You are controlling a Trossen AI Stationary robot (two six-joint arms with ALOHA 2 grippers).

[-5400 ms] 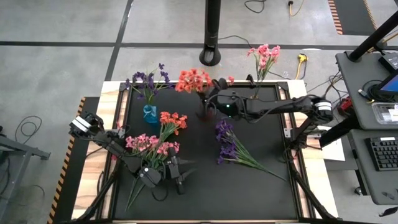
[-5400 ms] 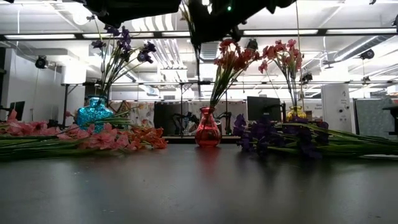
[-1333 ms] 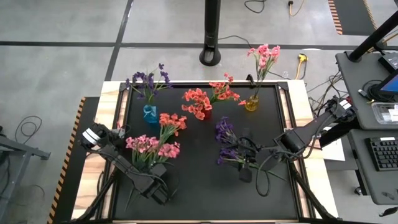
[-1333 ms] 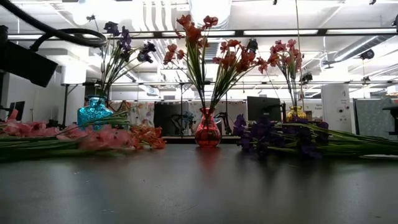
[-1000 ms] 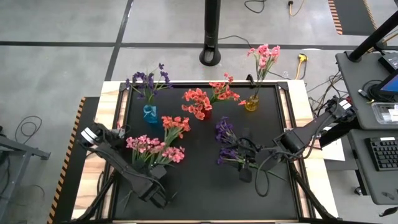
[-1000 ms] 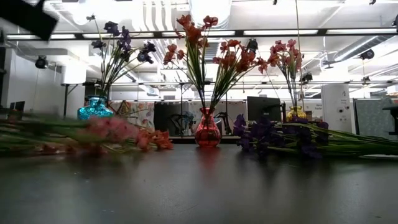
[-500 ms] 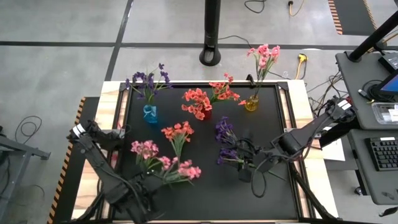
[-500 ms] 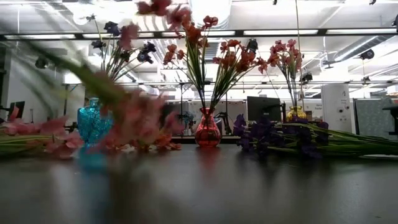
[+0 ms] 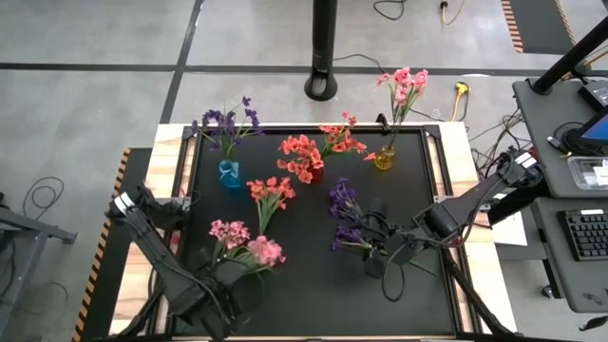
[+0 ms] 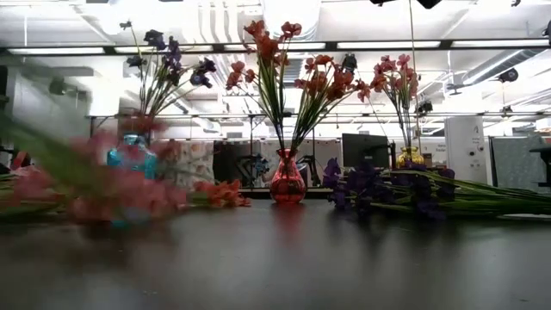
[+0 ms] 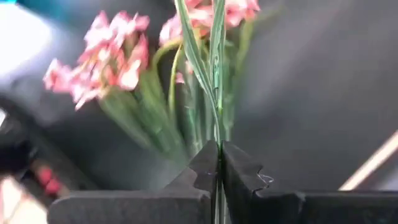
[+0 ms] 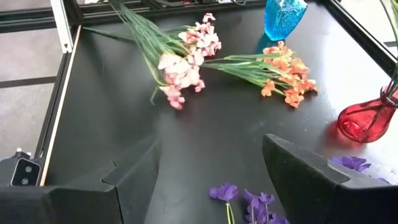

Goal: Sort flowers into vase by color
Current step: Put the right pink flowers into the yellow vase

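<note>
1. The pink-blossomed artificial sprig with thin green stems [image 9: 249, 249] sits at 7 o'clock on the black table mat [image 9: 313, 285].
2. The left gripper [image 11: 219, 163] is clamped on its stems.
3. The right gripper [image 12: 211, 155], at 4 o'clock, is spread wide over loose purple-blossomed sprigs [image 9: 347, 220].
4. No readable writing shows.

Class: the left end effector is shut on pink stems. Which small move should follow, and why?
Probably carry the pink flowers toward the yellow vase, which already holds pink blossoms. The left end effector is clamped on their stems, near the front of the table.
</note>
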